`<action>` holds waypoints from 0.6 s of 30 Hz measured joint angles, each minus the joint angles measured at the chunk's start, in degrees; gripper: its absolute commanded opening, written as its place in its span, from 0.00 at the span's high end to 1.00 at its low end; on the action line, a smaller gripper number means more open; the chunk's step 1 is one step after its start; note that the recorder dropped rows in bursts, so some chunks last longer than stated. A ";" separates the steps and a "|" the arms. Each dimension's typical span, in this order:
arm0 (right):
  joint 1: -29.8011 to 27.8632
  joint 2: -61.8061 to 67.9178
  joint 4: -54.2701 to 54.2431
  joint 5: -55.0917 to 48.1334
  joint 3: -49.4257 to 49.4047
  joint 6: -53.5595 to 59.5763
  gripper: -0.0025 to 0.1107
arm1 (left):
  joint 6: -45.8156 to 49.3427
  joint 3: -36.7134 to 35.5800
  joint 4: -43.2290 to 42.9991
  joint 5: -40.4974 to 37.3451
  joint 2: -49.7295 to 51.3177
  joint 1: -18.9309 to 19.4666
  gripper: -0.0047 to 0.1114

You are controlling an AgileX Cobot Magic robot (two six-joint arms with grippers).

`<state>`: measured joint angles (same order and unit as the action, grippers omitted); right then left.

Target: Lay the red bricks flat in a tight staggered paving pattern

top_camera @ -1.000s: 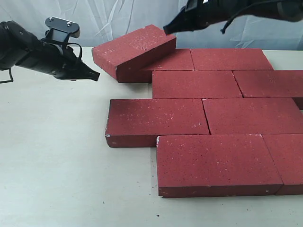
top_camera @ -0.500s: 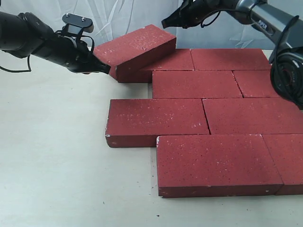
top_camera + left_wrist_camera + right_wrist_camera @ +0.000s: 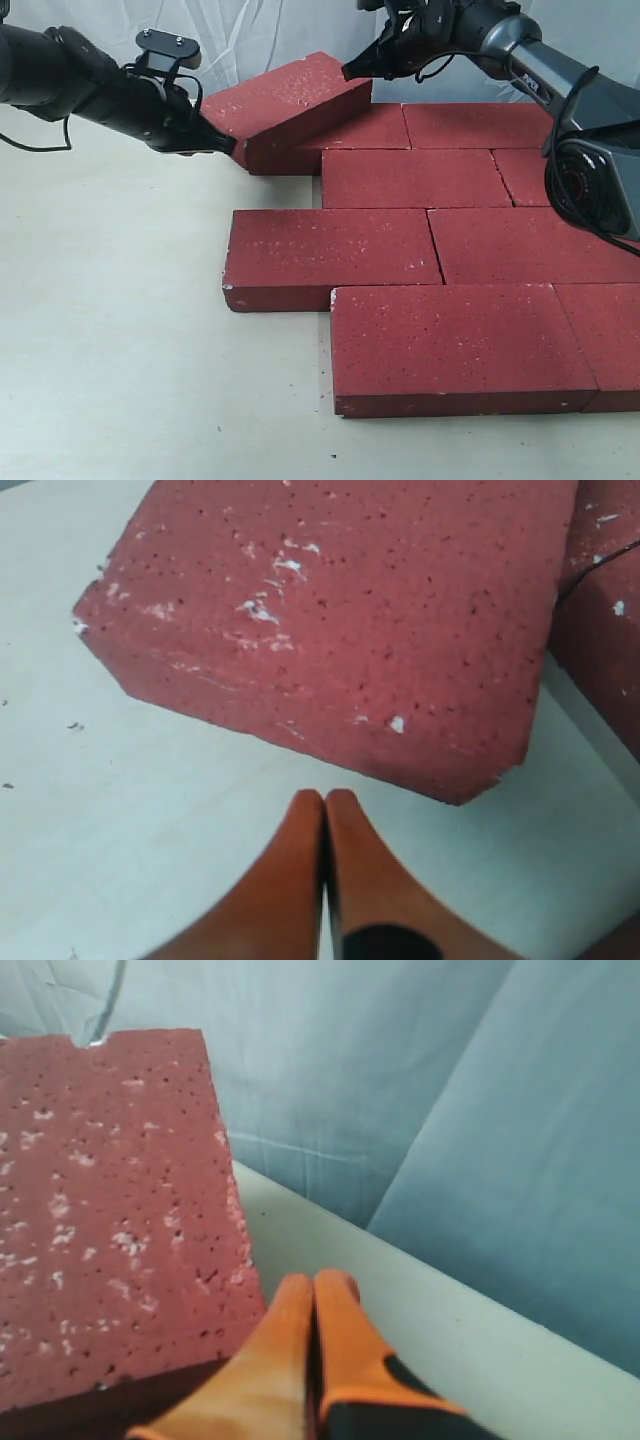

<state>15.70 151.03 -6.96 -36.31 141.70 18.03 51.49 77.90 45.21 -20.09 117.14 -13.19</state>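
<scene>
The left gripper (image 3: 222, 146) and right gripper (image 3: 352, 70), both with fingers together, stand at the two ends of the tilted brick (image 3: 285, 98) near the far edge of the table (image 3: 120, 330). It leans on a flat brick (image 3: 372, 128); an uneven push may drop it askew.

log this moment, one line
tilted brick: leaning on back-row brick | left fingers: shut, by low end | right fingers: shut, by high end

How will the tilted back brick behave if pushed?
Probably stiff and heavy: the tilted brick is a thick solid block dwarfing the left gripper. Its rough, speckled face likely drags rather than slides. Leaning on the flat brick beneath, it may drop suddenly.
</scene>
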 measured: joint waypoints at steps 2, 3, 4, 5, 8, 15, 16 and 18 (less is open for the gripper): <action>0.00 0.00 -0.75 -0.76 0.00 0.00 0.99 | 0.00 0.63 0.00 -0.61 0.60 0.00 0.96; 0.00 0.10 -1.46 -2.10 0.03 0.57 0.99 | 0.00 0.89 0.00 -0.84 1.30 0.00 0.96; 0.00 0.21 -1.86 -2.46 0.03 0.83 0.99 | 0.00 0.93 0.00 -0.84 1.52 0.00 0.96; 0.00 0.24 -2.12 -3.08 0.03 1.34 0.99 | 0.00 0.93 0.00 -0.84 1.77 0.00 0.96; 0.00 0.24 -3.06 -4.26 0.42 1.68 0.99 | 0.00 1.02 1.35 -0.15 1.90 0.00 0.96; 0.00 -1.46 -7.15 -10.31 0.63 6.97 0.99 | 0.00 3.51 1.98 0.45 2.13 0.00 0.96; 0.00 -1.98 -7.15 -10.85 0.63 7.04 0.99 | 0.00 3.86 1.98 0.16 2.13 0.00 0.96; 0.00 -2.45 -6.14 -10.20 0.63 6.92 0.99 | 0.00 3.87 1.39 -0.88 2.13 0.00 0.96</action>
<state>15.70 148.58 -13.10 -46.51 142.32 24.94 51.49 81.77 46.60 -20.96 119.27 -13.19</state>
